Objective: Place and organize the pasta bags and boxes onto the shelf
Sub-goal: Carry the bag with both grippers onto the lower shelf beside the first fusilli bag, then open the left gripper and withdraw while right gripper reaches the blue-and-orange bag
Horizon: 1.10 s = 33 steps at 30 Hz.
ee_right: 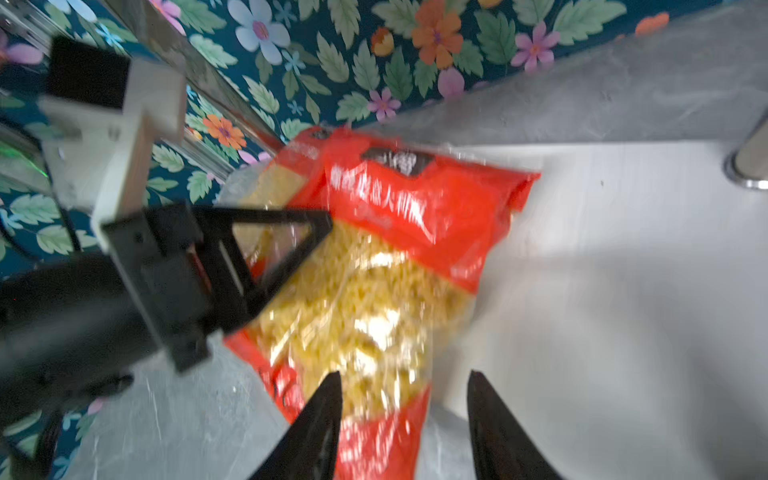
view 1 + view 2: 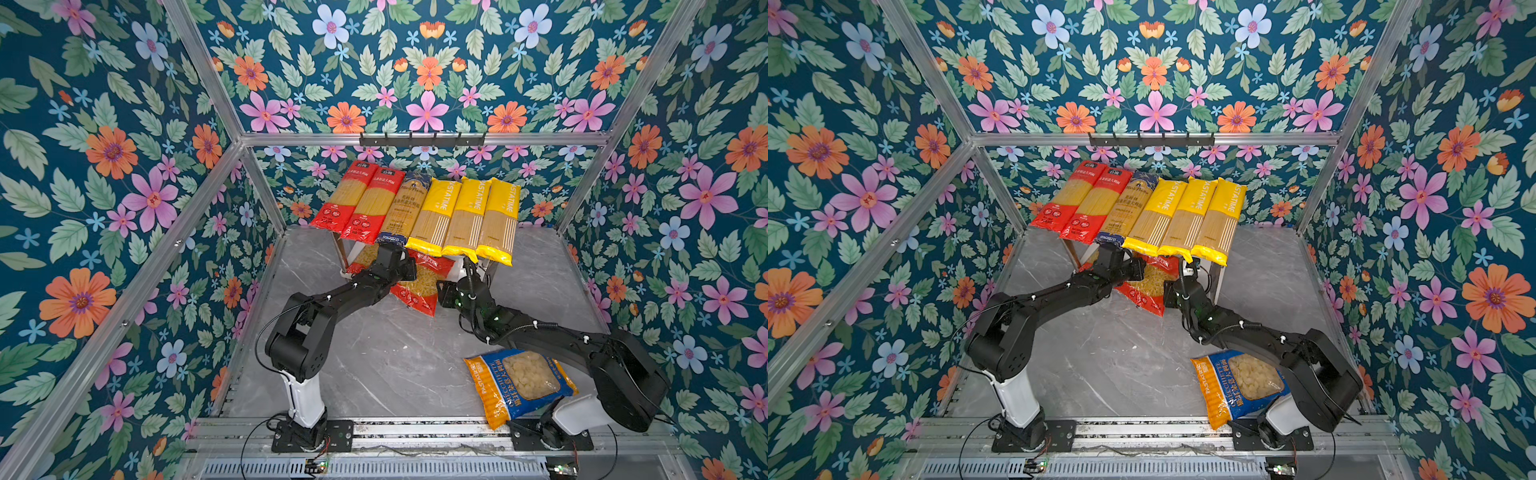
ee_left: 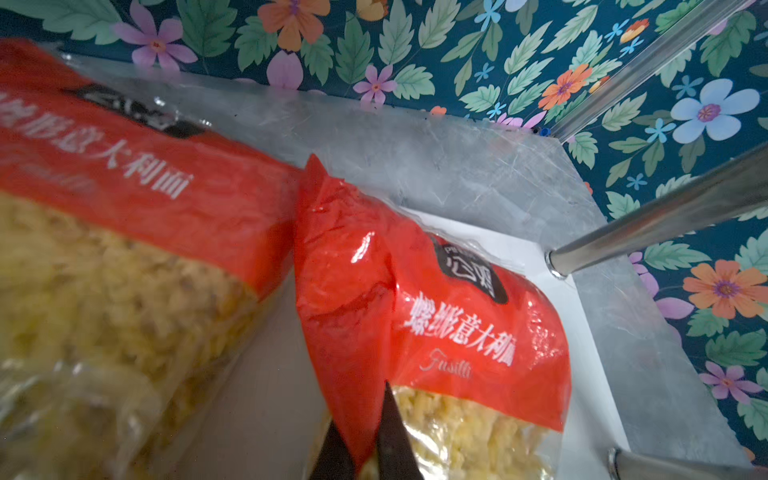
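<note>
Six spaghetti packs (image 2: pixel 415 208) (image 2: pixel 1142 212), red, navy-gold and yellow, lie side by side on the shelf's top tier. In the left wrist view two red fusilli bags show on the white lower tier (image 3: pixel 478 232): one (image 3: pixel 124 208) close by, and another (image 3: pixel 436 324) with my left gripper (image 3: pixel 365 436) shut on a fold of its edge. In both top views that bag (image 2: pixel 419 286) (image 2: pixel 1150 291) sticks out over the table. My right gripper (image 1: pixel 405 399) is open, its fingers either side of the bag's (image 1: pixel 374 270) near end. A blue-orange shells bag (image 2: pixel 519 386) (image 2: pixel 1241 386) lies on the table.
The shelf's chrome legs (image 3: pixel 665 216) (image 2: pixel 338 249) stand close to both grippers, under the overhanging spaghetti packs. A black hook rail (image 2: pixel 422 139) hangs on the back frame. Both arms meet at the shelf's front. The shells bag lies beside the right arm's base (image 2: pixel 552 432).
</note>
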Motion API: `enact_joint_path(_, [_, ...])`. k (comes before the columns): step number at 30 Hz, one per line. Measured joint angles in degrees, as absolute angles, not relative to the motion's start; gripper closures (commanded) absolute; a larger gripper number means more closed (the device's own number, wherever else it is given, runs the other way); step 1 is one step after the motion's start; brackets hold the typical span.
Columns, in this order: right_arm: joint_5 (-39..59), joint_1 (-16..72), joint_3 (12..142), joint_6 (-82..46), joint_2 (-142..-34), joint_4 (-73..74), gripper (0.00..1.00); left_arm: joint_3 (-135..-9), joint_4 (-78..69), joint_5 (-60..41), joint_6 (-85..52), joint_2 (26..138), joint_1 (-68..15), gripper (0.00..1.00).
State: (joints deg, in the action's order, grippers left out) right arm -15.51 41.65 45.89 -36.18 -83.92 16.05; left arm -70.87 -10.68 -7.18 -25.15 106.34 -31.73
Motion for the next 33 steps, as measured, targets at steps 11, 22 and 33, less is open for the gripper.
enact_joint_path(11, [-14.5, 45.3, 35.6, -43.6, -72.2, 6.7, 0.52, -77.5, -9.8, -6.2, -26.2, 111.7, -29.6, 0.97])
enact_joint_path(22, [-13.0, 45.5, 34.3, -47.4, -63.2, -7.0, 0.52, -75.2, -10.2, -5.0, -27.4, 109.6, -29.9, 0.65])
enact_joint_path(33, [-9.2, 45.6, 36.4, -53.8, -57.8, -28.4, 0.45, -65.2, -8.6, -2.3, -25.3, 97.4, -31.6, 0.37])
